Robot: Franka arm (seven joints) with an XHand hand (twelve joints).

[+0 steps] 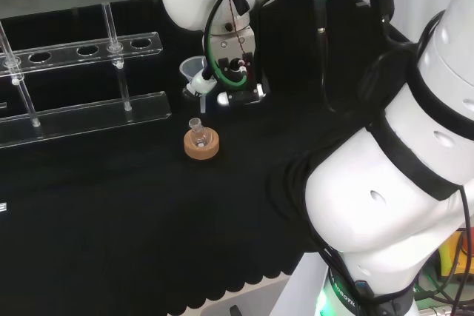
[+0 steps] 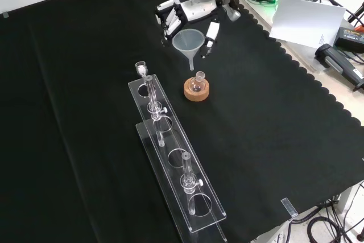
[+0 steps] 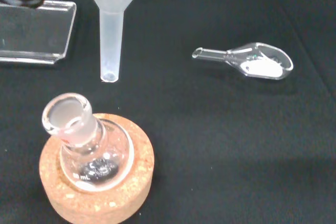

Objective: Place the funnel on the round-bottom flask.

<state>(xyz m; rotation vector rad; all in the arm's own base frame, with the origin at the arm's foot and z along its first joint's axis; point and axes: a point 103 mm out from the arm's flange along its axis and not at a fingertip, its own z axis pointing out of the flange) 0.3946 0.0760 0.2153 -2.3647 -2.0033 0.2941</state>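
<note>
The hand (image 2: 193,12) holds the funnel (image 2: 189,42) with its fingers closed about the cone, as seen in the front view. The funnel hangs upright, stem pointing down, clear of the worktop (image 2: 273,140).

The flask (image 2: 197,84) sits upright in a cork ring (image 2: 196,91) on the black cloth. Its neck is open and nothing rests on it. In the front view the tip of the funnel stem stands just above and slightly to the left of the flask's mouth, not touching it. In the head view the funnel (image 1: 195,72) is beyond the flask (image 1: 198,132), with a gap between stem and neck. From the wrist view the stem (image 3: 111,43) ends close beside the flask's mouth (image 3: 66,114), off to one side rather than over it.

A clear plastic rack (image 2: 176,163) stands on the cloth nearer the front camera, to the left of the flask in that view, well apart from it. A small glass scoop (image 3: 252,62) holding white powder lies flat on the cloth, apart from the cork ring.
</note>
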